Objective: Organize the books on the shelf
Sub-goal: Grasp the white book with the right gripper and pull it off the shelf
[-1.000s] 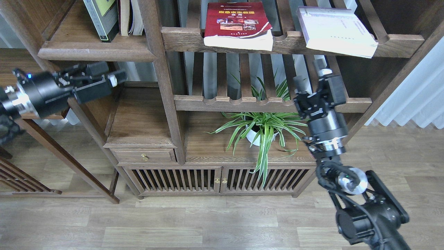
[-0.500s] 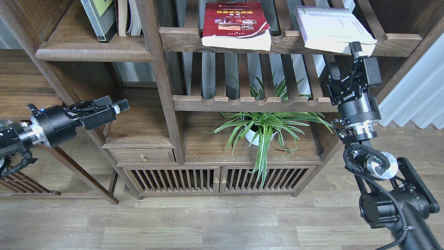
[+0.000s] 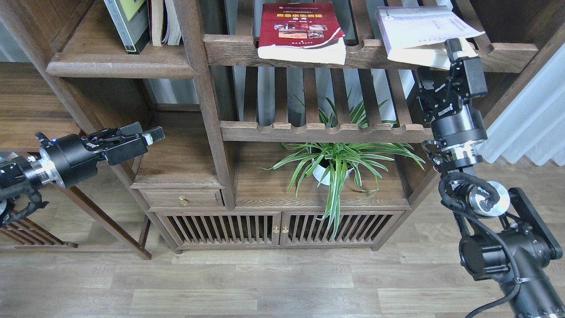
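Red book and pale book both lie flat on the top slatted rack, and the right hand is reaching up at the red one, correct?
Not quite. The head view shows the right hand up at the pale book, under its near right corner, not at the red book. Both books do lie flat on the top slatted rack.

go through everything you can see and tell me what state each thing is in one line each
Lavender book: flat on slatted rack, near corner overhanging, front cover lifted.
Red book: flat on rack, closed.
Black-yellow book: upright on shelf.
Right gripper: at lavender book's corner, jaws unclear.
Left gripper: empty, jaws unclear.
Drawer: shut.
Cabinet doors: shut.
Plant: upright.
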You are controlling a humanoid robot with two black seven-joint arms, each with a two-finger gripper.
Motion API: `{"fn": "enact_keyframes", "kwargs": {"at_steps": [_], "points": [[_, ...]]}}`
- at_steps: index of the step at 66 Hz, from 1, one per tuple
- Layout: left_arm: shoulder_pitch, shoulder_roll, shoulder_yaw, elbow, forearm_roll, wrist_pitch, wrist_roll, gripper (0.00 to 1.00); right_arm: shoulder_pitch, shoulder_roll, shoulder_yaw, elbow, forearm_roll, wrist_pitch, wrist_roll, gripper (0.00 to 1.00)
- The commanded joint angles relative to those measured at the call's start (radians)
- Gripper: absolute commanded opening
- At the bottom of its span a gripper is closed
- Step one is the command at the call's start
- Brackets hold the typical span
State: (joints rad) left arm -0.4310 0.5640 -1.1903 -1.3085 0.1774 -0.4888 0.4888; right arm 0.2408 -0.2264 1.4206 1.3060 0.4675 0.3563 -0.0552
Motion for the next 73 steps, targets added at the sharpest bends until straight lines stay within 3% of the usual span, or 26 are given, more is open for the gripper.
{"fn": "enact_keyframes", "kwargs": {"at_steps": [1,19,29,46,64,73], "points": [[0.002,-0.001,0.003,0.0,0.001,0.0,0.0,1.0,-0.046,0.007,-0.002,0.01,0.0,0.016,0.0,0.99],[0.002,-0.004,0.014,-0.002,0.004,0.0,0.0,1.0,-0.009,-0.011,-0.005,0.015,-0.004,0.026,-0.002,0.99],[0.002,-0.006,0.014,-0.002,0.004,0.0,0.0,1.0,0.043,-0.014,0.0,0.01,-0.007,-0.074,0.0,0.97],[0.002,-0.004,0.012,0.0,0.004,0.0,0.0,1.0,0.045,-0.014,0.009,0.009,-0.007,-0.094,0.002,0.77],[0.002,-0.006,0.012,-0.002,0.004,0.0,0.0,1.0,0.045,-0.027,0.012,0.009,-0.007,-0.094,0.012,0.68],[0.006,-0.006,0.011,-0.002,0.004,0.0,0.0,1.0,0.045,-0.028,0.014,0.009,-0.007,-0.095,0.021,0.56]]}}
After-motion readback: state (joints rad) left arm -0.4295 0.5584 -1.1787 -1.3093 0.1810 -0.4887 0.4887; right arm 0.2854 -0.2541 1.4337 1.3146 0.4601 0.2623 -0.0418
